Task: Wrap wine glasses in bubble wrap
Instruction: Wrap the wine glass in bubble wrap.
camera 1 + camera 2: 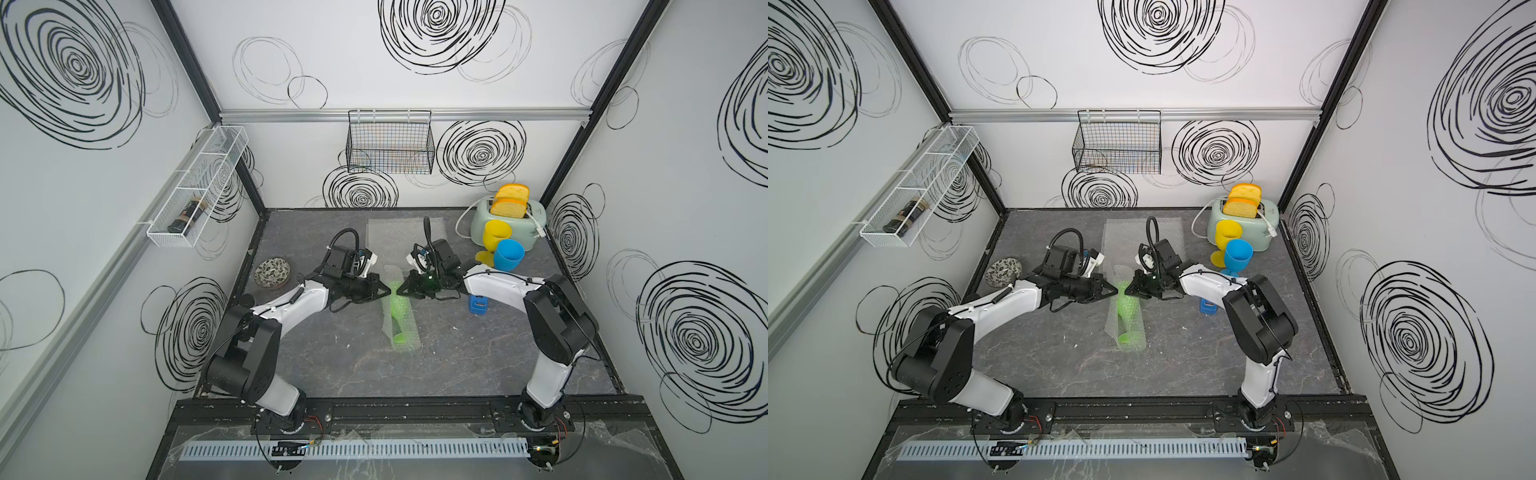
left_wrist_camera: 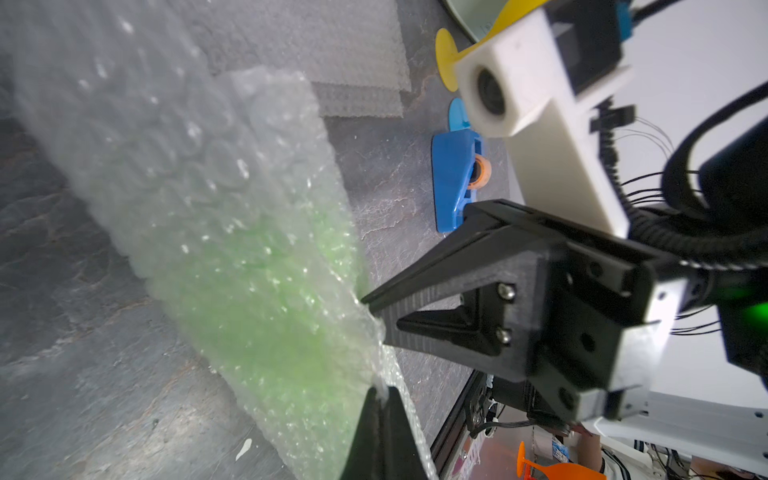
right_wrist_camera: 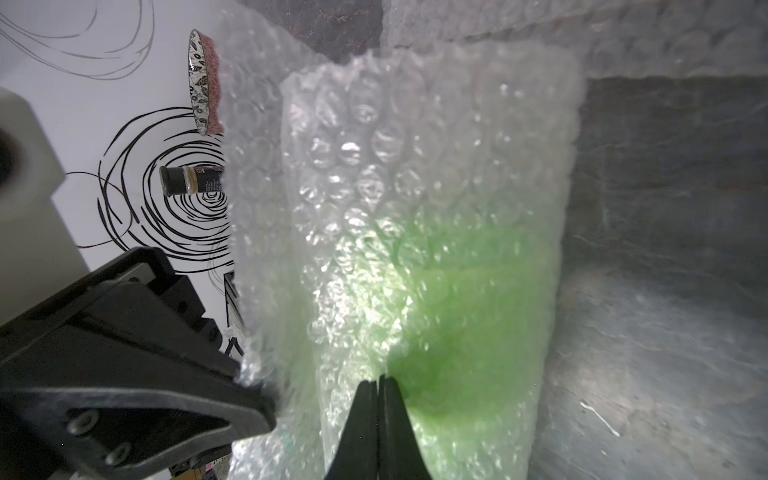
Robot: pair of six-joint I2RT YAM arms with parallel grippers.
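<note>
Left claw [image 1: 388,291] clenched on wrap [image 1: 392,272] edge. Green goblet [image 1: 399,318] on its side, middle of worktop [image 1: 332,365], rolled inside wrap. Right claw [image 1: 399,291] clenched on opposite edge. Risk: opposed pulls tearing film or unrolling it; loose far end springing open. Pinches plain only in wrist views; yellow goblet [image 1: 496,237] and blue goblet [image 1: 508,255], upright, unwrapped, whole only in top views.

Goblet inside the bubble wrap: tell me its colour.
Lime green goblet, seen best through the bubble wrap in the right wrist view.
</note>
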